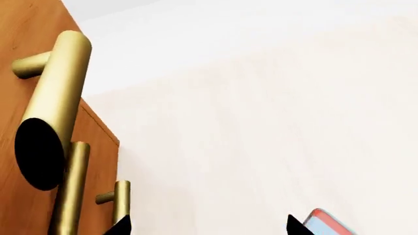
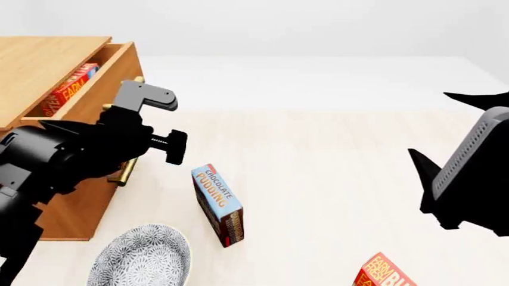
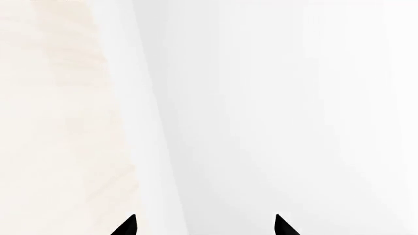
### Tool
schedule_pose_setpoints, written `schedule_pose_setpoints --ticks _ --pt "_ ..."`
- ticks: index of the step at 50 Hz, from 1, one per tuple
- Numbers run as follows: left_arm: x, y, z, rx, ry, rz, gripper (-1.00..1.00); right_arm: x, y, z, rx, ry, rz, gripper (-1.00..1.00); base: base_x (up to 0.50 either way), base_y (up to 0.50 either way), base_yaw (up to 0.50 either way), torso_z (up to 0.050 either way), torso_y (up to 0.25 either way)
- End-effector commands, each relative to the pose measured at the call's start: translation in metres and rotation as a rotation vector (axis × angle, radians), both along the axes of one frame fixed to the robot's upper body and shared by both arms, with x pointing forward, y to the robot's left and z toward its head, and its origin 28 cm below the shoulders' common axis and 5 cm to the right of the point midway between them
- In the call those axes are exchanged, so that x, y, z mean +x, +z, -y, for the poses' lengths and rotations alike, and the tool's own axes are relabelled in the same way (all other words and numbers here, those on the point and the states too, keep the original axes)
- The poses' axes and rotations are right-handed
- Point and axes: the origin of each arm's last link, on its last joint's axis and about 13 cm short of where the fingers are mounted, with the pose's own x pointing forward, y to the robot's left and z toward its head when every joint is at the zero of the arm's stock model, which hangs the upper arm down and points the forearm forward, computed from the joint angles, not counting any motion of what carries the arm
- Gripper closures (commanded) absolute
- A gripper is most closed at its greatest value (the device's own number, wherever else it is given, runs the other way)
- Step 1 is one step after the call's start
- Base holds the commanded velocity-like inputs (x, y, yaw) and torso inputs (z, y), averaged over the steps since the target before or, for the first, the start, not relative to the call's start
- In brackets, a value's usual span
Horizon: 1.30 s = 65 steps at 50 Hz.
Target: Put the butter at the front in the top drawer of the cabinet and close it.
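Top drawer [image 2: 80, 89] of the cabinet [image 2: 40, 62] pulled open at ten o'clock in the head view, with one butter [image 2: 70, 88] carton lying inside against the inner wall, red side up. Left end effector [image 1: 205, 226] parked just beside the drawer front, tips spread apart and gripping nothing; in the left wrist view only the two dark tips visible, with the brass handle [image 1: 56, 98] of the drawer looming close and a second brass handle [image 1: 72, 191] lower on the cabinet face. Left arm [image 2: 71, 155] dark and bulky across the cabinet front in the head view, hiding most of the lower drawer.

Chocolate pudding box [image 2: 217, 196] standing tilted on the pale worktop [image 2: 318, 155] at six o'clock from centre, near the patterned bowl [image 2: 142, 256] at seven o'clock. Second butter carton [image 2: 385, 273] at five o'clock, cut off by the frame edge, well apart from the cabinet.

Right end effector [image 3: 203, 226] raised at three o'clock, tips apart, nothing between them, pointed at bare white background.
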Motion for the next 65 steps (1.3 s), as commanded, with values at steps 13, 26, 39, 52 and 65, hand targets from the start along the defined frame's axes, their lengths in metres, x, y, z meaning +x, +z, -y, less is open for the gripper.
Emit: schedule_pose_setpoints --ticks 13,26,39,52,65 --pt "-0.01 0.002 -0.038 0.024 0.114 0.007 -1.0 0.001 -0.001 -0.002 -0.001 0.0 -0.003 -1.0 0.0 0.0 0.0 0.0 0.0" --pt "-0.017 0.007 -0.052 0.025 0.148 0.017 -1.0 0.0 -0.003 -0.002 0.001 0.001 -0.008 -1.0 0.0 0.0 0.0 0.0 0.0" --pt "-0.024 0.01 -0.067 0.024 0.192 0.022 -1.0 0.001 0.0 -0.004 -0.004 0.005 -0.009 -1.0 0.0 0.0 0.0 0.0 0.0" --pt "-0.036 0.009 -0.072 0.011 0.191 0.029 -1.0 -0.001 0.0 -0.005 0.0 0.011 -0.007 -1.0 0.0 0.0 0.0 0.0 0.0" --pt "-0.073 0.013 -0.048 -0.013 0.006 0.113 -1.0 -0.004 -0.005 -0.012 0.183 -0.017 0.042 -1.0 0.0 0.0 0.0 0.0 0.001"
